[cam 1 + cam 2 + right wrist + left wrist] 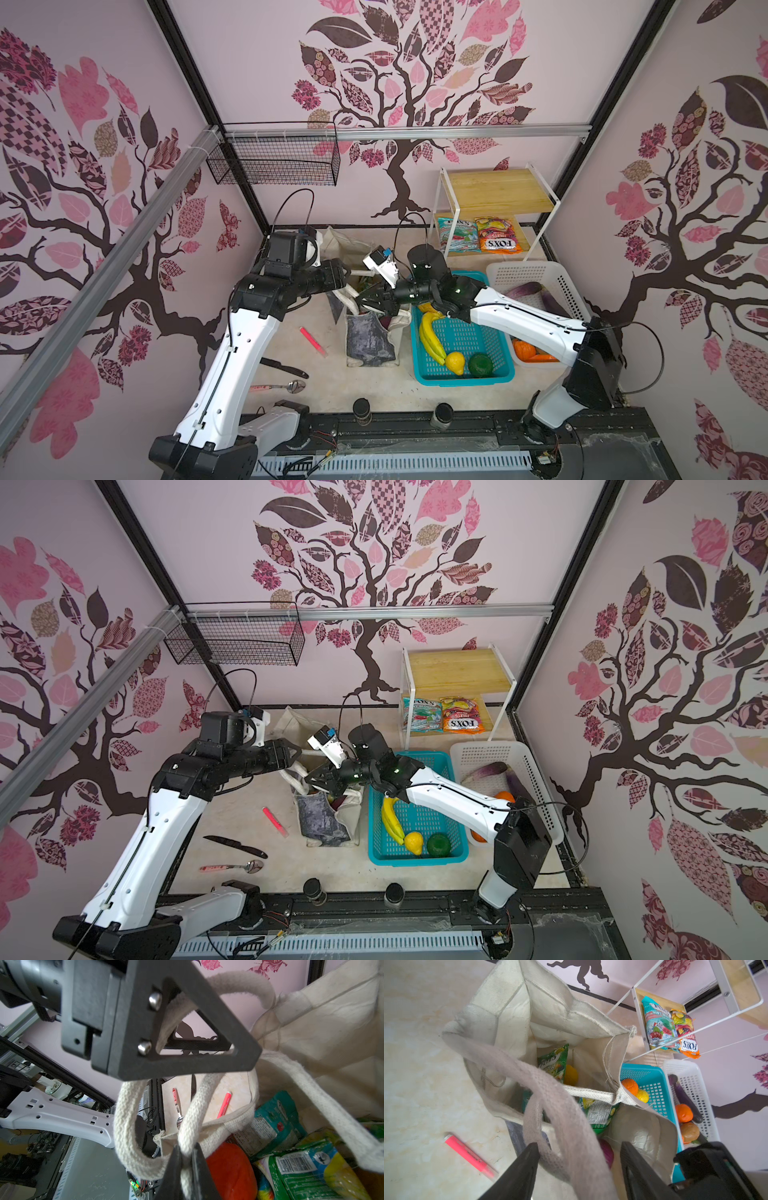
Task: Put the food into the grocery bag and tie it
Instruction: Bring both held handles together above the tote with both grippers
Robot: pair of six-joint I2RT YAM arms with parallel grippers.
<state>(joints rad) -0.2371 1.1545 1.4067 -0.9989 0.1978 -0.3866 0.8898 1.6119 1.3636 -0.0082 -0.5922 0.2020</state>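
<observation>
The cream grocery bag (pixel 370 340) stands open mid-table, seen in both top views (pixel 324 820). Inside lie food items: a green snack packet (pixel 553 1061), a yellow fruit (pixel 571 1075), a purple onion (pixel 607 1153), a red tomato (pixel 230 1167) and a teal packet (pixel 276 1122). My left gripper (pixel 579 1145) hangs open over the bag's mouth, a strap handle (pixel 550 1105) lying loose between its jaws. My right gripper (pixel 187 1151) is shut on the other strap handle (pixel 193 1118). Bananas (pixel 430 336) and a lemon (pixel 455 363) remain in the teal basket.
The teal basket (pixel 465 376) and a white basket (pixel 536 270) with vegetables sit right of the bag. A rack (pixel 498 195) at the back holds two snack packets (pixel 478 235). A pink highlighter (pixel 313 340), knife (pixel 284 368), spoon (pixel 282 387) and two dark jars (pixel 361 409) lie left and front.
</observation>
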